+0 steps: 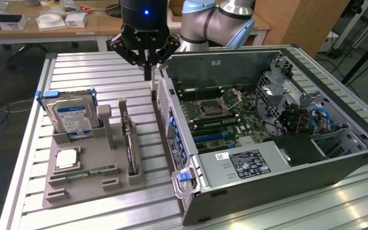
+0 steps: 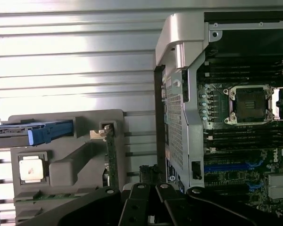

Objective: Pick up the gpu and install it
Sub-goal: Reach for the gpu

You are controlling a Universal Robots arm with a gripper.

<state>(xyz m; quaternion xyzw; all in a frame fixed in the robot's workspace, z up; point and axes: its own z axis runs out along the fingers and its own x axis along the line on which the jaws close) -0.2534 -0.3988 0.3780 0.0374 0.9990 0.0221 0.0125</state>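
Note:
The gpu (image 1: pixel 128 143) is a thin dark card standing on its long edge in a slot of the grey holder (image 1: pixel 94 184), on the exterior view's left. In the wrist view the gpu (image 2: pixel 112 157) shows edge-on, with its silver bracket at one end. My gripper (image 1: pixel 149 76) hangs shut and holds nothing. It is above the table, behind the holder and close to the open computer case's (image 1: pixel 267 124) near wall. The wrist view shows the black gripper (image 2: pixel 150 200) with its fingers pressed together.
The holder also carries a hard drive (image 1: pixel 73 117) with a blue-white label, a square processor (image 1: pixel 65 159) and a green memory stick (image 1: pixel 85 171). Inside the case lie the motherboard (image 1: pixel 225 120), its processor socket (image 2: pixel 250 103) and blue slots (image 2: pixel 231 165). A cluttered desk stands behind the table.

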